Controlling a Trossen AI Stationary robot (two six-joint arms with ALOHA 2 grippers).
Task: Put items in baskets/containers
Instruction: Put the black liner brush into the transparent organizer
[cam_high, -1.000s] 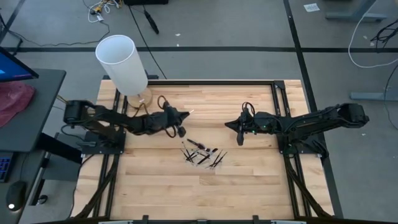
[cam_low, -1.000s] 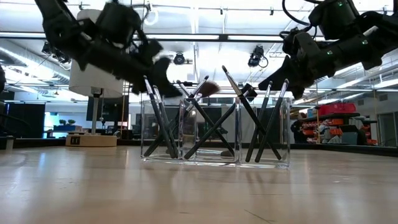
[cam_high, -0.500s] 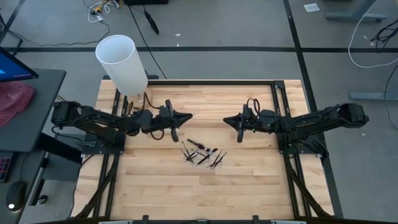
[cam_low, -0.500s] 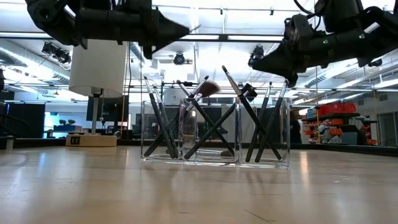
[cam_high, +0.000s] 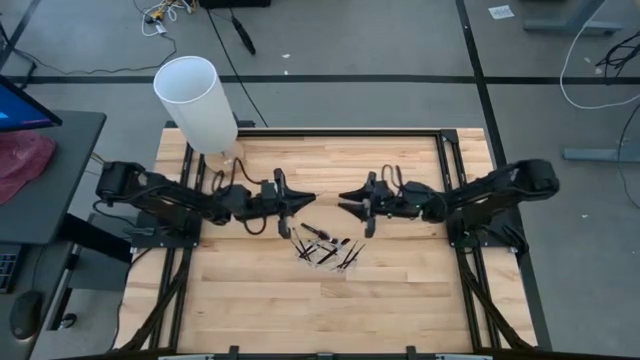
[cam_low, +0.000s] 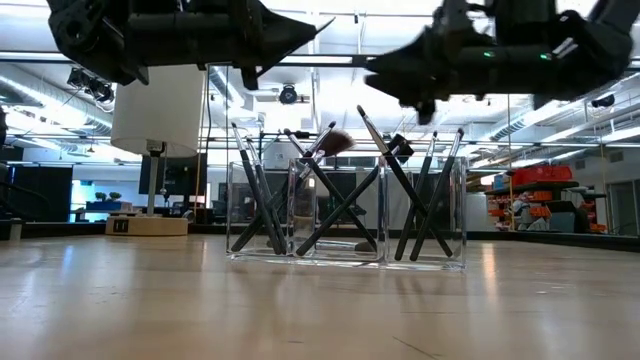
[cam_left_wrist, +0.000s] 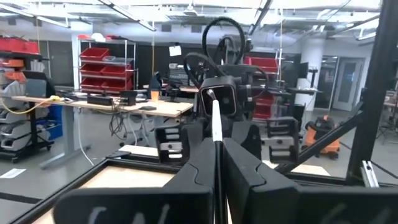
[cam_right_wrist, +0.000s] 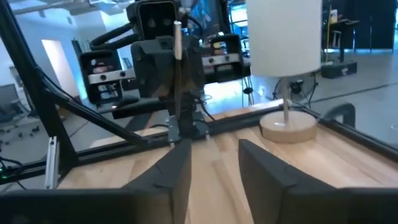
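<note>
Both arms had swung tip to tip above the holder (cam_low: 345, 215): left gripper (cam_high: 308, 199) clamped on a brush (cam_left_wrist: 215, 127), right gripper (cam_high: 345, 197) now parted, empty — handover likely.

Clear glossy plastic holder (cam_low: 345, 212), wooden table (cam_high: 400, 290)
</note>
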